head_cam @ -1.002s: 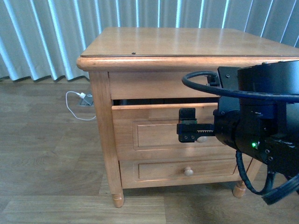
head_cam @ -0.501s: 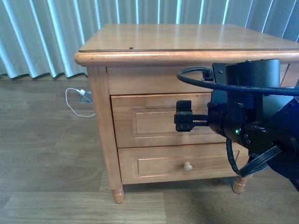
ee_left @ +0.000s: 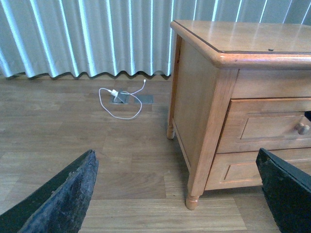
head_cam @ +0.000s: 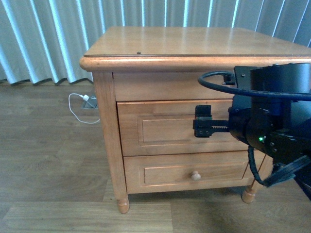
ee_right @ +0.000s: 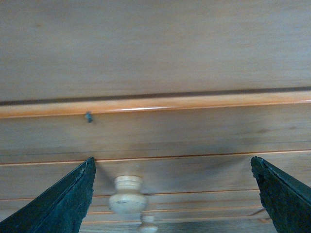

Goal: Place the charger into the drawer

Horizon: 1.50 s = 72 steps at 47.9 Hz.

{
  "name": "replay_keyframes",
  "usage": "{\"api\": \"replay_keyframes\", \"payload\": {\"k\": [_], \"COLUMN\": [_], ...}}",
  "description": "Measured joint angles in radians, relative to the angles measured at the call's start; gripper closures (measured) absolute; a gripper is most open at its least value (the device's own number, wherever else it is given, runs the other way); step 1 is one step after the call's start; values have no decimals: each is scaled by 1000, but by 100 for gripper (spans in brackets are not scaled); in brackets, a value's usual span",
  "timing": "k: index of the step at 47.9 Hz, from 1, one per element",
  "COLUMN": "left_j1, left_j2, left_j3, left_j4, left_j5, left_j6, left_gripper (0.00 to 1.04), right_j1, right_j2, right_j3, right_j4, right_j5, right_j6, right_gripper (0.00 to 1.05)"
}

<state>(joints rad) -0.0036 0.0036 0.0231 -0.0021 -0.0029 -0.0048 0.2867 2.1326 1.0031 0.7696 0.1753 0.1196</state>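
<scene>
The upper drawer (head_cam: 163, 128) of the nightstand is shut flush with the front. My right gripper (head_cam: 203, 127) is open and empty, just in front of that drawer's panel. In the right wrist view the gripper (ee_right: 172, 165) faces the drawer front (ee_right: 194, 131), with its round knob (ee_right: 128, 194) between the fingers (ee_right: 68, 204) and apart from them. My left gripper (ee_left: 177, 160) is open and empty, low over the floor off the nightstand's left corner; the drawer (ee_left: 272, 124) and its knob (ee_left: 303, 128) show there. The charger is in view.
The nightstand (head_cam: 194, 41) has a bare top and a lower drawer (head_cam: 165, 172) with a knob (head_cam: 196, 175), shut. The charger, a white cable and plug (head_cam: 80, 104), lies on the wooden floor by the curtain, also in the left wrist view (ee_left: 121, 97).
The upper drawer, slightly open earlier, is now fully shut. My right gripper has shifted a little right in front of it.
</scene>
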Motion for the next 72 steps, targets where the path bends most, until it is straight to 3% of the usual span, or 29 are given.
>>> {"api": "replay_keyframes", "payload": {"k": [17, 37, 49, 59, 65, 72], "left_j1": [0, 0, 0, 0, 0, 0], "left_j2": [0, 0, 0, 0, 0, 0], "left_j3": [0, 0, 0, 0, 0, 0], "left_j4": [0, 0, 0, 0, 0, 0], "left_j5": [0, 0, 0, 0, 0, 0], "left_j6": [0, 0, 0, 0, 0, 0], "left_gripper": [6, 6, 6, 6, 6, 6], "right_j1": [-26, -63, -122, -131, -110, -145], "right_j2": [-420, -1110, -1537, -1563, -1596, -1657], "right_j3": [-288, -602, -689, -692, -786, -850], "right_j4": [-103, -439, -717, -723, -496, -450], "right_j5": [-112, -205, -241, -241, -37, -37], "right_j6": [11, 53, 40, 38, -52, -97], "right_gripper": [9, 9, 9, 9, 25, 50]}}
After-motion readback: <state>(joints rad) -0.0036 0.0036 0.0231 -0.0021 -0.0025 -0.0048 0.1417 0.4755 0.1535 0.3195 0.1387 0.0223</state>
